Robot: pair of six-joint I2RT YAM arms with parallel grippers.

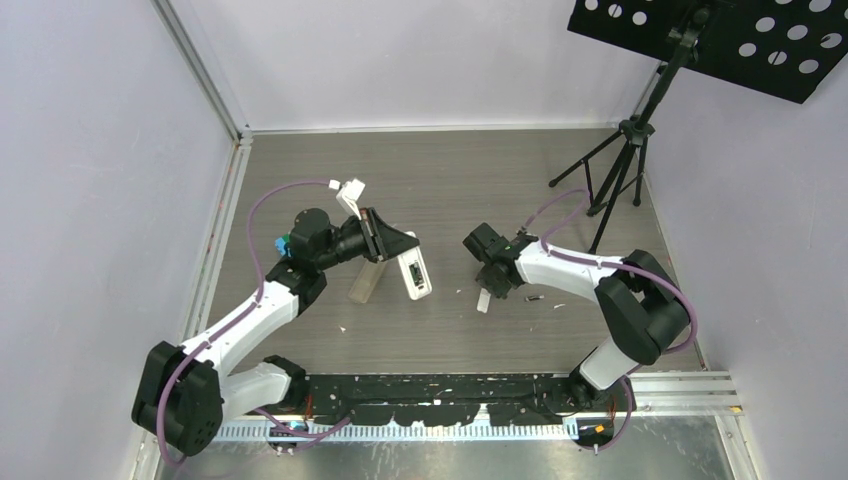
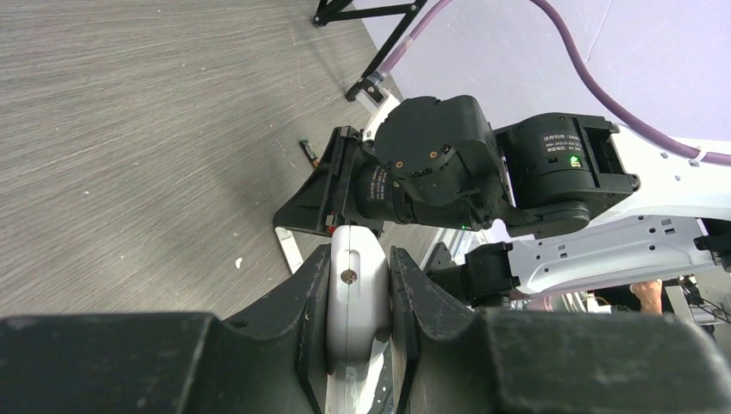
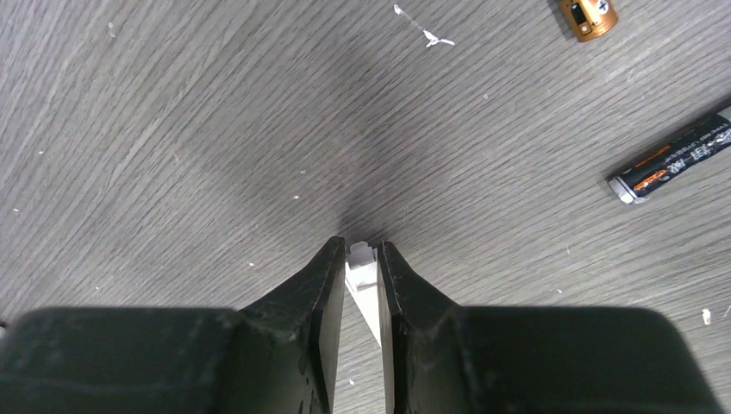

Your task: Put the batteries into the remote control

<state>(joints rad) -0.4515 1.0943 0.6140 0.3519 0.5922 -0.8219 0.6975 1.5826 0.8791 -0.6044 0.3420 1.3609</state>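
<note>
My left gripper (image 1: 398, 250) is shut on the white remote control (image 1: 415, 272) and holds it edge-on between the fingers in the left wrist view (image 2: 358, 285). My right gripper (image 1: 488, 284) points down at the table, shut on a small thin white plastic piece (image 3: 362, 274) whose tip touches the table; the piece also shows from above (image 1: 483, 301). One dark battery (image 3: 672, 159) with orange marks lies on the table to the right of it, and a second battery's gold end (image 3: 588, 15) shows further off. From above, a battery (image 1: 535, 298) lies right of the right gripper.
A translucent grey-tan flat bar (image 1: 365, 282) lies just left of the remote. A black tripod stand (image 1: 620, 165) stands at the back right, under a perforated black plate (image 1: 720, 40). White flecks (image 1: 342, 329) dot the grey table. Walls close in the left, back and right.
</note>
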